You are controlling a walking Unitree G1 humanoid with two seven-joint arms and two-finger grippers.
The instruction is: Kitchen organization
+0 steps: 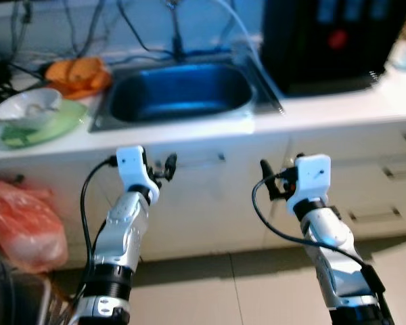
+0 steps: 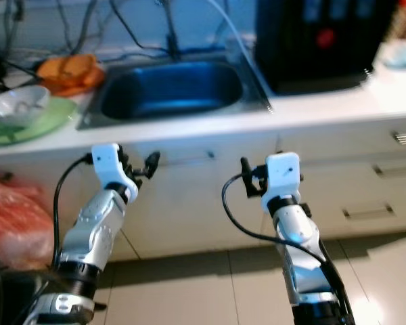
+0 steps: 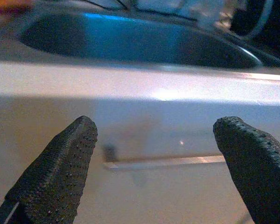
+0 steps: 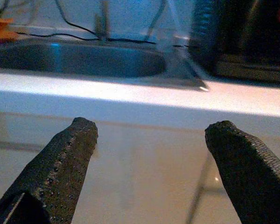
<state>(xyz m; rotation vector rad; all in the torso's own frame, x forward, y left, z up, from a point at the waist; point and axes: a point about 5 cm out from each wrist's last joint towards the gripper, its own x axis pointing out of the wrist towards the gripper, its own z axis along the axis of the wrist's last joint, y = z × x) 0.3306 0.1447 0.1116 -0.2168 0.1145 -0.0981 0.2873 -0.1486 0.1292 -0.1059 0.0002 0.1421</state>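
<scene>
A steel sink (image 1: 179, 95) is set in the white counter (image 1: 325, 112) ahead of me. Left of it a white bowl (image 1: 28, 103) rests on a green plate (image 1: 44, 125), with an orange item (image 1: 78, 74) behind. My left gripper (image 1: 164, 167) is raised in front of the cabinet below the sink, open and holding nothing; its fingers (image 3: 60, 172) frame a cabinet handle (image 3: 168, 161). My right gripper (image 1: 271, 179) is also open and bare, held before the cabinet front to the right, with the counter edge (image 4: 140, 95) above its fingers (image 4: 60, 172).
A black appliance (image 1: 331, 40) stands on the counter at the right. Drawers with handles (image 1: 375, 215) are at the right. A red plastic bag (image 1: 24, 223) hangs from a cabinet handle at the left. Cables run along the back wall. Tiled floor (image 1: 223, 288) lies below.
</scene>
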